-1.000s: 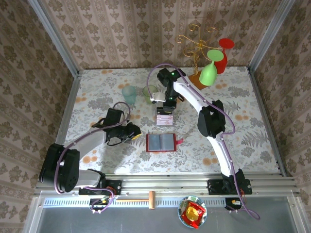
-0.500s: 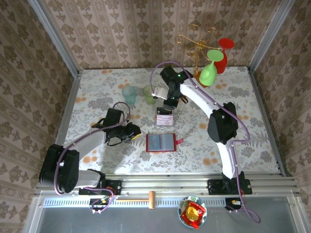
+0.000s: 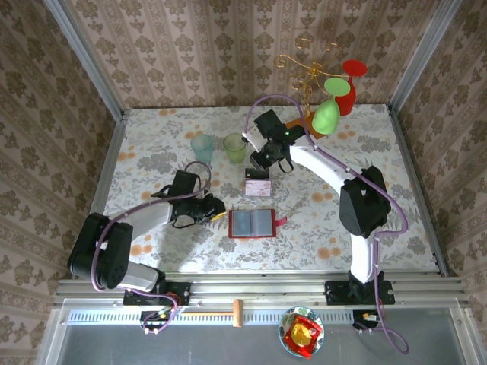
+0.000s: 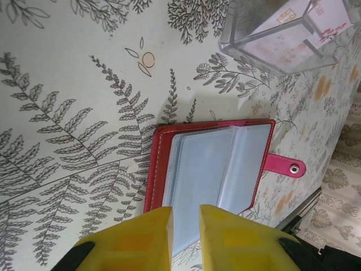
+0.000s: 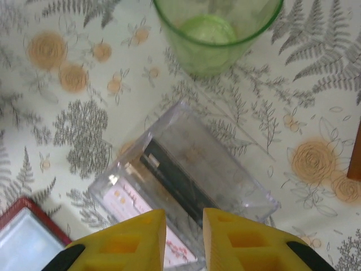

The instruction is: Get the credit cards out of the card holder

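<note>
L arm [image 3: 144, 220] lies low, elbow bent, forearm reaching to the right. L gripper [image 3: 215, 207] [image 4: 185, 212] points right, yellow fingers [image 4: 141, 240] a narrow gap apart. R arm [image 3: 327, 171] stretches far fwd, then hooks back left. R gripper [image 3: 259, 161] [image 5: 183, 220] aims down, its fingers barely parted too.

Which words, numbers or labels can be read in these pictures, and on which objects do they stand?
On the card in the clear box: pink print, too blurred to read.
On the card holder: no text.
Nothing legible anywhere.
</note>
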`<state>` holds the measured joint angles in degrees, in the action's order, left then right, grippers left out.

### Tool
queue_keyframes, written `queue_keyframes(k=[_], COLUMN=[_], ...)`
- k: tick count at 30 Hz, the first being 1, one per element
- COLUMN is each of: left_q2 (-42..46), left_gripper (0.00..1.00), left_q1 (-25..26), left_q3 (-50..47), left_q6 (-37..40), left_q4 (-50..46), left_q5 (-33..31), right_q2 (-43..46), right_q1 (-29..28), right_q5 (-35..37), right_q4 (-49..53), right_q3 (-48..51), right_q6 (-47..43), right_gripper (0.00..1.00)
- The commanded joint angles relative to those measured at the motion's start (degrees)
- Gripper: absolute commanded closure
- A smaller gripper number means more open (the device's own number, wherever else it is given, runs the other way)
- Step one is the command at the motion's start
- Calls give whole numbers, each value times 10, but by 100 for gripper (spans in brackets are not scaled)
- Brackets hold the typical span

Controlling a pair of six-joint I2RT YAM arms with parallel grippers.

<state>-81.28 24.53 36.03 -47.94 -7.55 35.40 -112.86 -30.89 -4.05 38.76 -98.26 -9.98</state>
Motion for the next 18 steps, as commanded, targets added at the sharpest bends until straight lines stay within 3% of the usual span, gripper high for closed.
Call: queue_keyframes(k=[1, 18], left_q2=[-2, 0], left_gripper=[80, 79], left_q1=[4, 4], left_q3=[12, 5], left_q6=[8, -1], left_q4=[6, 6], left_q5=[10, 6], right_q2=[-34, -103], right_q1=[3, 3], right_q5=[23, 87], right_q4=[-23, -5], right_q3=[-31, -57], right_q6=[25, -37], right_gripper=[73, 65])
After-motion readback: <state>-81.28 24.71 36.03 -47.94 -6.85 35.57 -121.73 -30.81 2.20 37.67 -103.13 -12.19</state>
